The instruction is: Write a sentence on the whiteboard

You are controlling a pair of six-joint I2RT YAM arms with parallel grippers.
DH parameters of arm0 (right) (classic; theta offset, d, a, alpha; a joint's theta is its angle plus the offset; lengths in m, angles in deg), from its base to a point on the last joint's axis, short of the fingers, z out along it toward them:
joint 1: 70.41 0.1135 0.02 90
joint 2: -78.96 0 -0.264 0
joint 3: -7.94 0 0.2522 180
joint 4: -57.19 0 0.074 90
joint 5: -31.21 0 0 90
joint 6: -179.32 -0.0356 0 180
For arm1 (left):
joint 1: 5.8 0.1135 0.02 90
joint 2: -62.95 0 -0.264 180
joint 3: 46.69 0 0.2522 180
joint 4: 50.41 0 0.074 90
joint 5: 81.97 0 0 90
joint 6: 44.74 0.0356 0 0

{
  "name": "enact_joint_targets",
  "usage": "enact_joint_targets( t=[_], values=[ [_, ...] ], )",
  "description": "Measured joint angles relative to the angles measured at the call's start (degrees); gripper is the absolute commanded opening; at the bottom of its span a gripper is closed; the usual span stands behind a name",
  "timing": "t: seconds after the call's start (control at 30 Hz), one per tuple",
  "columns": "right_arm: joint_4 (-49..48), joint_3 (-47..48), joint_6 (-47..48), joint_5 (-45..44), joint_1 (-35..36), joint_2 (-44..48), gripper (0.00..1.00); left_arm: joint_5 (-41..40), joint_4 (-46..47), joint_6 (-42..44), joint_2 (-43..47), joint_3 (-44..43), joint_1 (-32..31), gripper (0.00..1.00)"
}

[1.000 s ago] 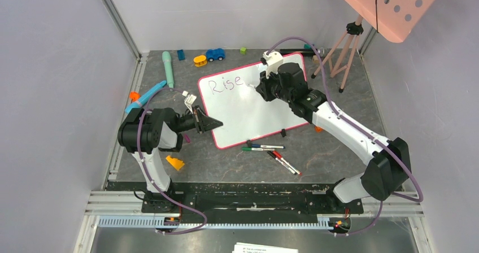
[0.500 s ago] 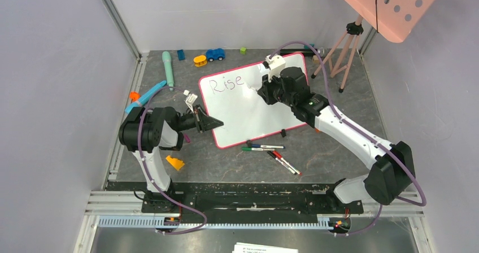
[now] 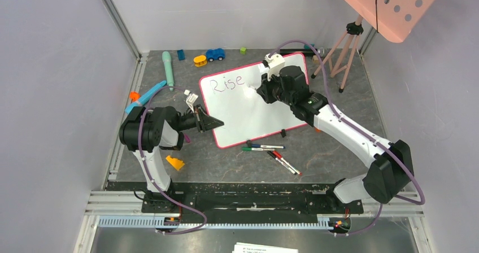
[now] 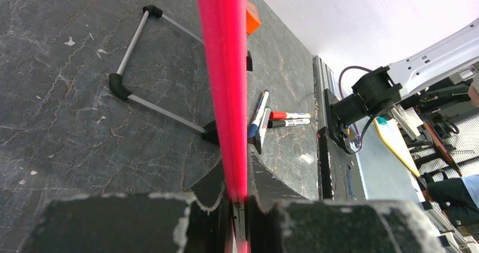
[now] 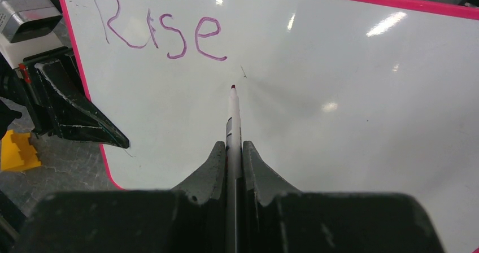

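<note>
right gripper point(image 5: 234, 151) was clenched on a marker point(image 5: 232, 114), its tip just below the word "rise" of the sentence point(image 5: 161, 30). left gripper point(image 4: 238, 193) clamped the pink left rim of the whiteboard point(image 3: 254, 117), which sat mid-table point(image 3: 226, 162).

On the whiteboard point(image 3: 257, 114) the word "Rise" point(image 3: 226, 84) stands in the far left corner. The left gripper point(image 3: 216, 123) is at the left edge (rim between its jaws); the right gripper point(image 5: 232, 147) has its marker point(image 5: 233, 109) just right of the word. Pens point(image 3: 265, 147) lie before the near edge.
</note>
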Motion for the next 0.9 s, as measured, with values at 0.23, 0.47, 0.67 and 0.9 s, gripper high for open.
enact_joint_targets(
  t=[0.23,0.47,0.67,0.9],
  values=[
    [-0.02,1.51,0.02,0.00,0.00,-1.84,0.00,0.02,0.00,0.00,-0.02,-0.02,-0.02,0.06],
    [0.00,3.32,0.00,-0.42,0.00,-3.28,0.00,0.02,0.00,0.00,-0.02,-0.02,-0.02,0.06],
    [0.00,5.07,0.00,-1.07,0.00,-4.52,0.00,0.04,0.00,0.00,-0.02,-0.02,-0.02,0.06],
    [0.50,5.64,-0.02,-2.19,0.00,-6.10,0.00,-0.02,-0.13,-0.02,-0.02,-0.02,-0.02,0.06]
  ],
)
